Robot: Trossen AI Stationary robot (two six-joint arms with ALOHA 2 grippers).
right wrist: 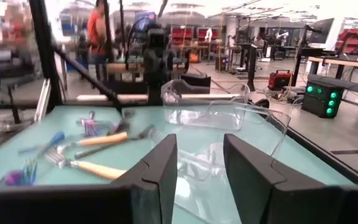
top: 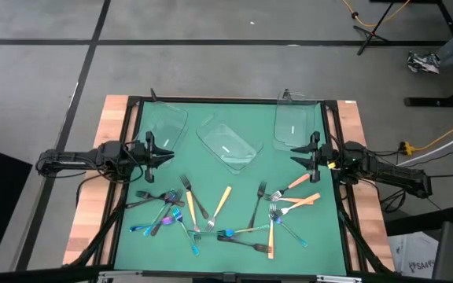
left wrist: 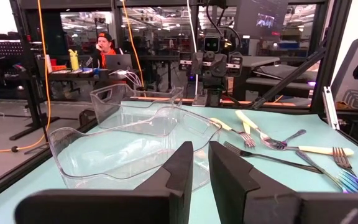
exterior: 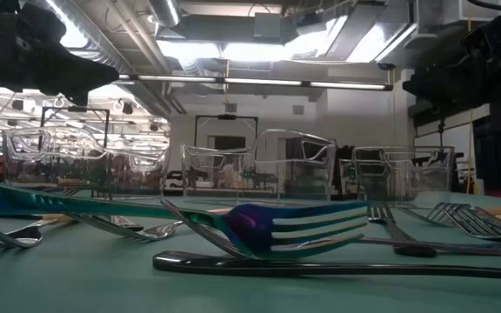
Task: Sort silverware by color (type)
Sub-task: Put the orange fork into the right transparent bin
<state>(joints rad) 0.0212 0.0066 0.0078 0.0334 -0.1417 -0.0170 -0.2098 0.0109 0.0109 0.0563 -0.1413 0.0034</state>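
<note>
The silverware (top: 219, 214) lies scattered across the near half of the green table (top: 321, 236), with dark, blue-purple and tan-handled pieces mixed together. Three clear trays (top: 228, 145) stand along the far side. The left gripper (top: 166, 152) hovers at the left edge and the right gripper (top: 297, 153) at the right edge. Both have their jaws apart and hold nothing.
</note>
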